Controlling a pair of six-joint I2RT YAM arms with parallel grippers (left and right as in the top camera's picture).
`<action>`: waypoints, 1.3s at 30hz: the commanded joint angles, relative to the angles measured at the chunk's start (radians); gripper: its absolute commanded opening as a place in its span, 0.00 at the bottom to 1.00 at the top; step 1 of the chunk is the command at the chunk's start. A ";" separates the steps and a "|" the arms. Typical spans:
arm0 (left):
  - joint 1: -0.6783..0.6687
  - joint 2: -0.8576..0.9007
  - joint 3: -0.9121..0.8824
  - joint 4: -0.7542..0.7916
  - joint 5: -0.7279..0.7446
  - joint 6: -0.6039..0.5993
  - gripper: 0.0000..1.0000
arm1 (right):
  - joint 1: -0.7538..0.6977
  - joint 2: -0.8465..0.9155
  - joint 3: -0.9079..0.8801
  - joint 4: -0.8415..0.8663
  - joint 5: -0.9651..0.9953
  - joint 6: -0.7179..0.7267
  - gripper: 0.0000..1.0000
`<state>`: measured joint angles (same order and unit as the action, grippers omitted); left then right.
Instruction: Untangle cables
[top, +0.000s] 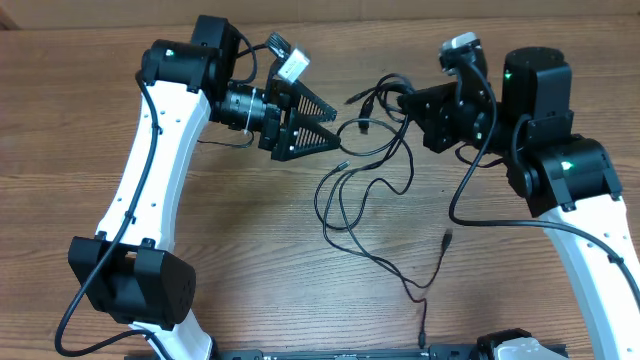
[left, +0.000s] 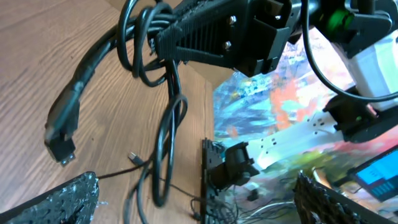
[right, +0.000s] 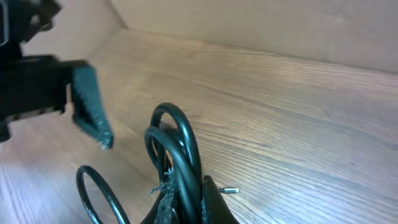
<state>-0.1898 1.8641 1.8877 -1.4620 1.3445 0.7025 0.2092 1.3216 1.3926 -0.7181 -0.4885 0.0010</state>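
Observation:
Thin black cables (top: 362, 172) hang in a loose tangle over the wooden table between the two arms. My right gripper (top: 398, 100) is shut on a bunch of cable loops (right: 177, 140) at the tangle's upper right and holds them well above the table. My left gripper (top: 337, 123) stands open to the left of the tangle, its jaws wide apart with nothing between them. In the left wrist view the left gripper (left: 199, 205) faces the hanging cables (left: 168, 124) and a plug end (left: 61, 134). A small silvery tip (right: 230, 191) hangs in the air beside the right gripper (right: 189, 186).
One cable runs down toward the table's front edge, with a plug end (top: 446, 238) to its right and another end (top: 423, 335) near the edge. The left arm's finger (right: 90, 109) shows in the right wrist view. Bare wood (top: 80, 120) lies to the right.

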 joint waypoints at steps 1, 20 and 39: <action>0.002 -0.028 0.021 0.009 -0.001 -0.081 1.00 | -0.003 -0.003 0.023 0.010 0.021 0.071 0.04; -0.110 -0.028 0.021 0.453 -0.084 -0.520 1.00 | -0.001 -0.003 0.023 0.074 -0.121 0.134 0.04; -0.112 -0.028 0.021 0.614 -0.116 -0.614 0.52 | -0.001 -0.003 0.023 0.083 -0.249 0.133 0.04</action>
<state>-0.2996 1.8641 1.8881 -0.8585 1.2282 0.0929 0.2092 1.3216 1.3926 -0.6445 -0.6846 0.1276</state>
